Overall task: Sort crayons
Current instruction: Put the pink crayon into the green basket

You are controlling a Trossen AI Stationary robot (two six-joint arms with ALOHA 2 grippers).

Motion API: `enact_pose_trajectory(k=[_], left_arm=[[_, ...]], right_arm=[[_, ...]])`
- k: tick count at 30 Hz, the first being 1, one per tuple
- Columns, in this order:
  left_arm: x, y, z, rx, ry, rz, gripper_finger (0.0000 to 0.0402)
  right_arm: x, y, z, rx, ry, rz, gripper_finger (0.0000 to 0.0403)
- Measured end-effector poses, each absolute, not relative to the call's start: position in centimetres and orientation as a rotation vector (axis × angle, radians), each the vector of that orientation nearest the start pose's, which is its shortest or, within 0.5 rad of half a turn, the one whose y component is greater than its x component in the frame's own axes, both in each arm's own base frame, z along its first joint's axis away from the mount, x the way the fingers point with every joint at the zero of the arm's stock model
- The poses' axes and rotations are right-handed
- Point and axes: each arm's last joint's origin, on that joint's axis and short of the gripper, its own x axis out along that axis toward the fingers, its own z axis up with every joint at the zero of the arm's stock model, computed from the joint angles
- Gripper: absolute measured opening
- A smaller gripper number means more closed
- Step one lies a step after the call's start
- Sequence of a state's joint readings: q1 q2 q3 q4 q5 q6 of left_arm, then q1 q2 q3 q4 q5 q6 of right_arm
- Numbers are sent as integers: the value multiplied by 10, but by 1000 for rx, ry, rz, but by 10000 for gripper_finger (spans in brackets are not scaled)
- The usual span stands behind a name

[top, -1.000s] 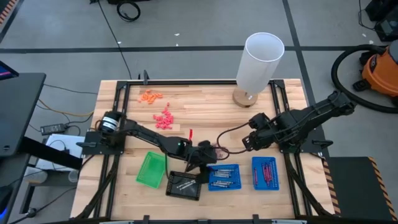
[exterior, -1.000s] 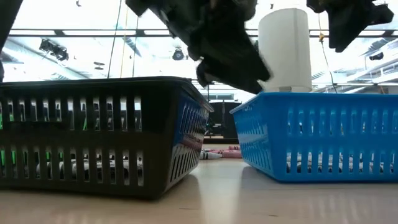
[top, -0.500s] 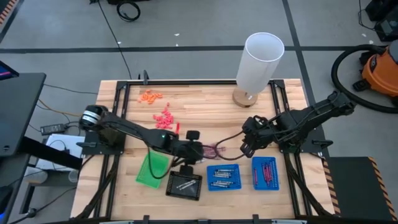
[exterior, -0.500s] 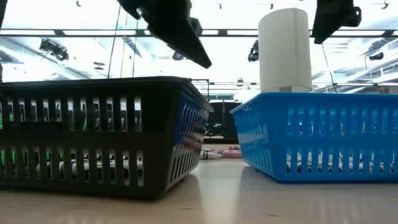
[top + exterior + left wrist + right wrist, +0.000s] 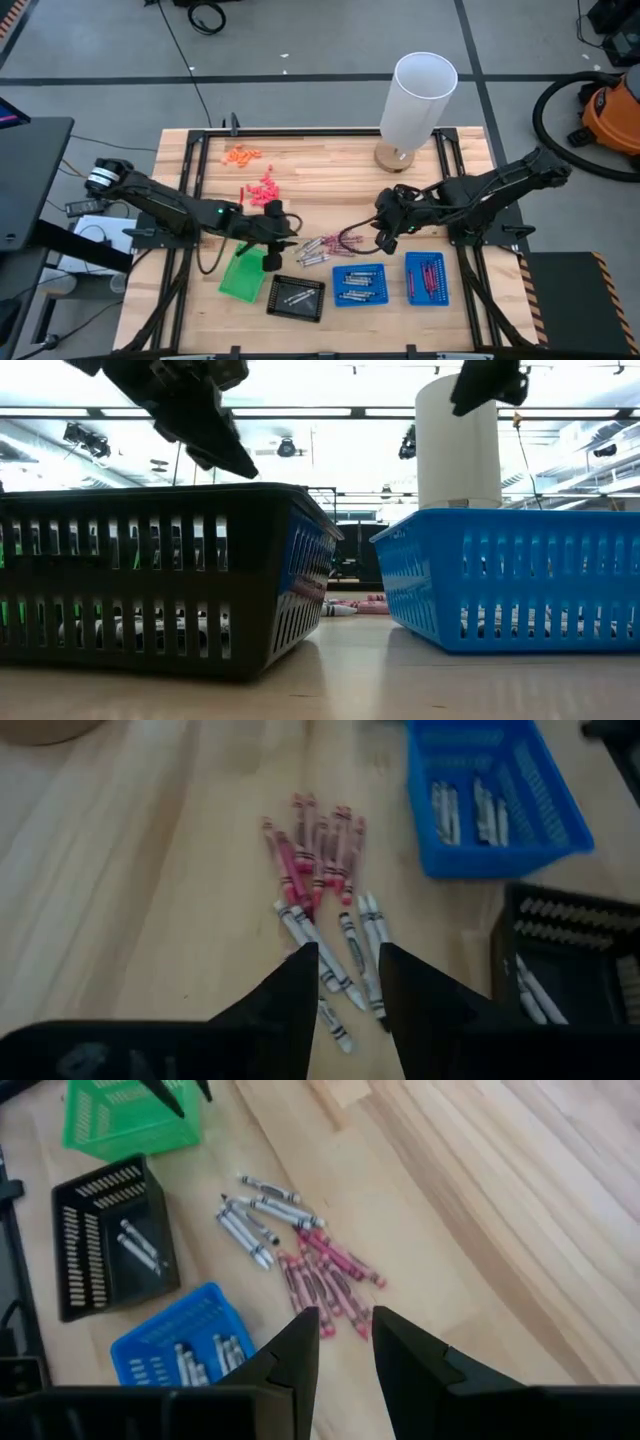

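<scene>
I see some crayons [image 5: 325, 245] binned but a pile left on the table, my left gripper [image 5: 345, 982] and right gripper [image 5: 345, 1335] both slightly parted, empty.

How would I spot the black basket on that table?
Start at the tall white cylinder at the table's far edge, then look to the near edge, where four small baskets sit in a row. The black basket lies between the green basket and two blue ones; it is the only dark one.
</scene>
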State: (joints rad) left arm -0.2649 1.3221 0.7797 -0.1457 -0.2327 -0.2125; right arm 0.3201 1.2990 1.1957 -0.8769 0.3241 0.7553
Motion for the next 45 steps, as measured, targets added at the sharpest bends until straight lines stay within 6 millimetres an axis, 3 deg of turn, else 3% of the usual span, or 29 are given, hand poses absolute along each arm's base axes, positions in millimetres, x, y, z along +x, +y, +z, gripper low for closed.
enact_pose_trajectory(k=[14,19,26,35,45], left_arm=[[236,-54,247,-121,532,114,117],[231,-60,245,-67,559,80,117],[229,-68,245,-49,551,41,117],[220,-71,208,-285,491,65,117],[227,-63,218,-500,348,111,117]], right_arm=[[313,79,267,395,852,-184,103],[318,79,265,419,850,-186,93],[326,79,289,403,737,-214,82],[330,80,296,483,639,-278,82],[325,91,293,482,681,-258,82]])
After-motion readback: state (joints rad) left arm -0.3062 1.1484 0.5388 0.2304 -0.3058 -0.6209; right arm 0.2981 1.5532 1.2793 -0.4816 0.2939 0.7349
